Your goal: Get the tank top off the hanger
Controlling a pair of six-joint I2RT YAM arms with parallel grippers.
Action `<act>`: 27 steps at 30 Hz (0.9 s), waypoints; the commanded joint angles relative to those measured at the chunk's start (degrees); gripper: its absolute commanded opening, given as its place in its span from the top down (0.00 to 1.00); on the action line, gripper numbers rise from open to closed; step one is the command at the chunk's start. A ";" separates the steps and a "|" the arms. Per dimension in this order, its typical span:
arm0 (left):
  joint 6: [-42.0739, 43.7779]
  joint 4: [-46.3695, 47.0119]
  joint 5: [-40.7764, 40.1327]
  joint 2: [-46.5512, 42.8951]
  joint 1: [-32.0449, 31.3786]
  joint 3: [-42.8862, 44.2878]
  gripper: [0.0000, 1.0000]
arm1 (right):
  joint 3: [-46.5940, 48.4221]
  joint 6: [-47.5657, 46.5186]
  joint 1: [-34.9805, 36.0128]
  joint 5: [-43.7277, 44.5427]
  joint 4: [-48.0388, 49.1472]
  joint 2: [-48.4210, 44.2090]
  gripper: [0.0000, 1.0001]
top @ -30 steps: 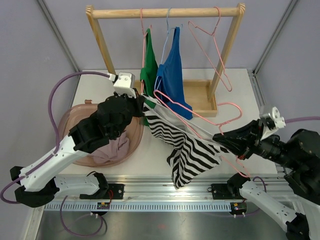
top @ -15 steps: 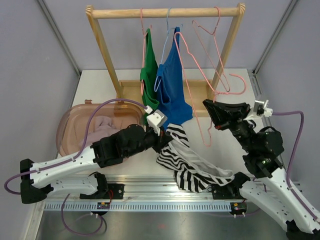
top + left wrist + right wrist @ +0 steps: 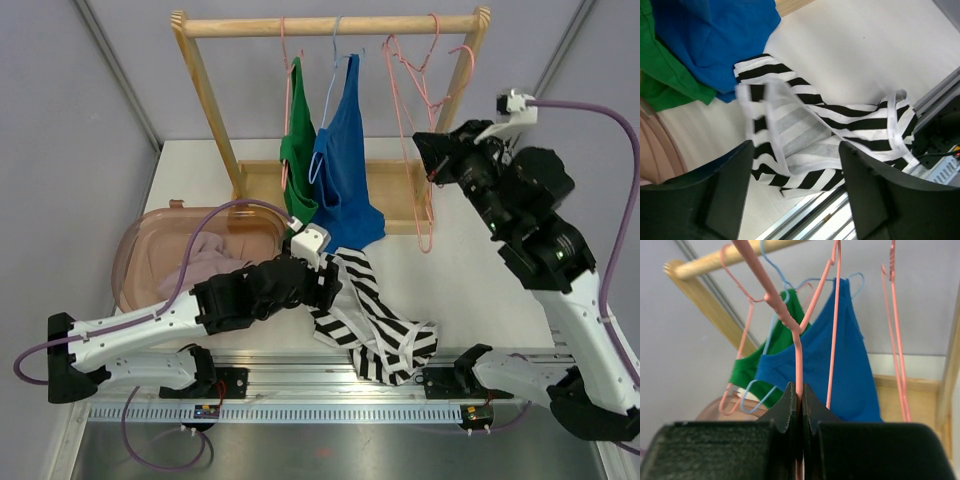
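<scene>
The black-and-white striped tank top [image 3: 375,330] lies crumpled on the table by the front rail, off any hanger. My left gripper [image 3: 335,287] hovers well above its left end, jaws open and empty; in the left wrist view the striped tank top [image 3: 805,135] lies beneath the gap of the left gripper [image 3: 795,195]. My right gripper [image 3: 430,165] is raised beside the rack, shut on the bare pink wire hanger [image 3: 428,235]. In the right wrist view the right gripper [image 3: 801,395] pinches the pink hanger [image 3: 798,360] just below its twisted neck.
A wooden rack [image 3: 330,25] holds a green top [image 3: 297,150], a blue top [image 3: 345,160] and another bare pink hanger [image 3: 432,60]. A pink tub [image 3: 140,250] with cloth in it sits at the left. A metal rail [image 3: 300,375] runs along the front edge.
My left gripper has opened and let the striped tank top drop onto the table. My right arm has swung up and back, carrying the bare pink hanger to the rack's rail.
</scene>
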 commanded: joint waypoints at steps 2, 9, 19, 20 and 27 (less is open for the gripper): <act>-1.42 -2.94 -4.50 -2.63 -1.73 3.11 0.20 | 11.47 -4.96 0.02 6.34 -9.81 9.14 1.00; -3.52 -8.83 -7.84 -6.14 -4.02 3.29 0.01 | 31.78 -4.97 -8.14 -2.51 -17.63 26.35 1.00; -4.32 -11.83 -9.86 -8.61 -4.73 1.54 0.01 | 48.92 -4.18 -14.92 -7.27 -23.87 41.93 1.00; -4.49 -11.65 -9.95 -8.53 -4.73 1.27 0.01 | 48.85 -4.18 -14.92 -7.27 -24.23 42.29 1.00; -4.32 -6.40 -7.15 -5.19 -5.16 -0.14 0.01 | 43.48 -2.51 -14.92 -8.58 -22.12 37.38 0.55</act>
